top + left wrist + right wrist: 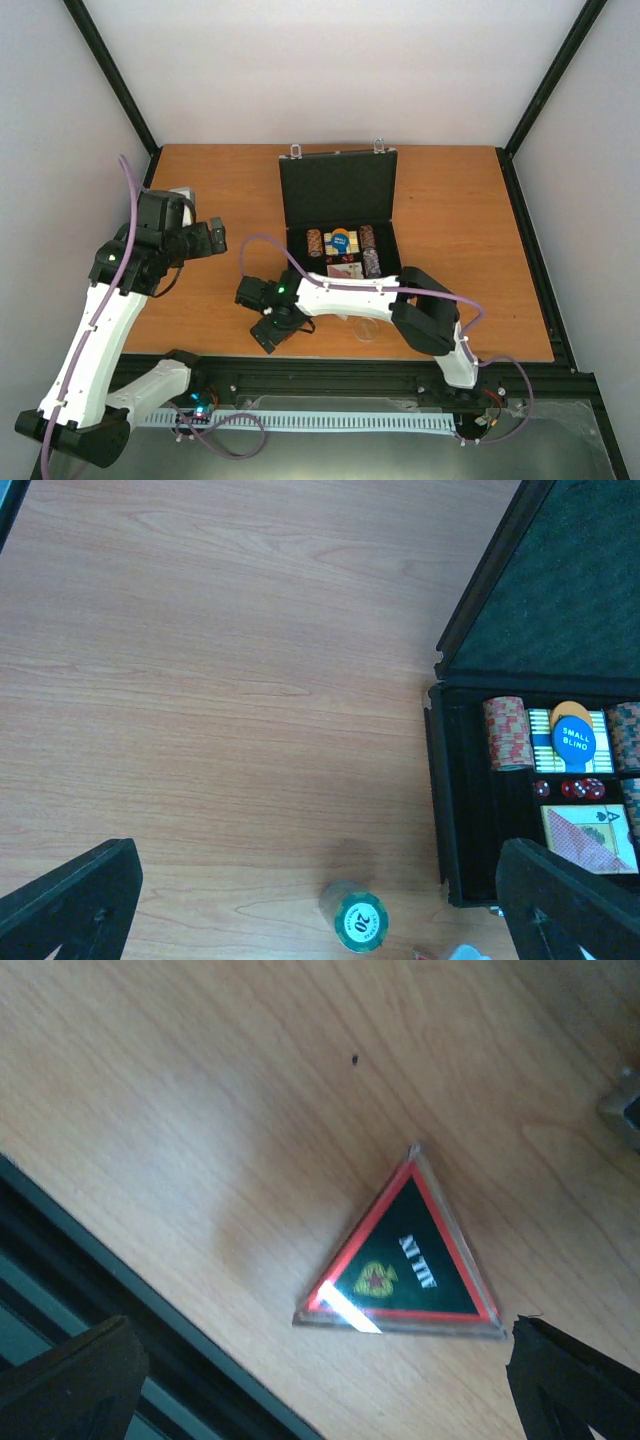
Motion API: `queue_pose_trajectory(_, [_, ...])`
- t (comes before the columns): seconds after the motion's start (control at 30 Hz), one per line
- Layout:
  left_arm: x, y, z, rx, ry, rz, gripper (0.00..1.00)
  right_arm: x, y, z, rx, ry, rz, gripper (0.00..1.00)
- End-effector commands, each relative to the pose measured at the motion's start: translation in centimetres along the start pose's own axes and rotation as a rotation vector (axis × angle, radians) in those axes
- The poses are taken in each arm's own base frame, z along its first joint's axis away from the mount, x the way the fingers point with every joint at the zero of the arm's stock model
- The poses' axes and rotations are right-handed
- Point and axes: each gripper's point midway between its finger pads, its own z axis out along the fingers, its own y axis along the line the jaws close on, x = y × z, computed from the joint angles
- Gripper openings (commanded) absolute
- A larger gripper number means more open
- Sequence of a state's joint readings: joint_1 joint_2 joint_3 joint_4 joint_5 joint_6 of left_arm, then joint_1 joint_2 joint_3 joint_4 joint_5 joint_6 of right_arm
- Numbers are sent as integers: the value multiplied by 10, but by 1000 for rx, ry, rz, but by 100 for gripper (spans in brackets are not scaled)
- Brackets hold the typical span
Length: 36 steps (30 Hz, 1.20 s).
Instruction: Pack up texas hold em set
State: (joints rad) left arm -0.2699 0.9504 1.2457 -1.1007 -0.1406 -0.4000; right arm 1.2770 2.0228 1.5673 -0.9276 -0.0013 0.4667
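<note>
Seen from above, a wooden table (450,250) with two robot arms mounted at its near edge. At far left, the left pincer (205,240) hovers over bare wood, its jaws wide apart and holding nothing. Its wrist camera shows a green chip stack (360,918) marked 20 standing alone on the table, just left of the case's near corner. Nearer the middle, the right pincer (268,325) hangs low by the table's front edge, jaws also spread wide and empty. Its wrist camera shows a clear triangular marker (400,1260), black with a red border, lying flat on the wood between the fingers (70,1380). To the right of centre, toward the back, sits the black briefcase (338,190), open, with its lid upright. Inside lie a red-and-tan chip stack (505,732), a blue button (573,738) reading SMALL BLIND resting on a card deck (545,725), and red dice (583,788) below them
</note>
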Motion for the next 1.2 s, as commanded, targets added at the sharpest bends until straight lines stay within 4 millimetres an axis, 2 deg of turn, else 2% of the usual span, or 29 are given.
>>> queue_pose_trajectory(0.0, [4, -1, -7, 20, 6, -10, 100, -9, -4, 5, 48, -10, 92, 100])
queue_pose_trajectory(0.23, [9, 2, -6, 15, 12, 2, 100, -2, -30, 15, 93, 17, 197, 99])
queue_pose_trajectory(0.9, [17, 2, 3, 15, 39, 21, 100, 8, -31, 39, 102, 88, 214, 98])
queue_pose_trajectory(1.17, [18, 2, 3, 15, 40, 23, 100, 9, -32, 39, 109, 91, 217, 91])
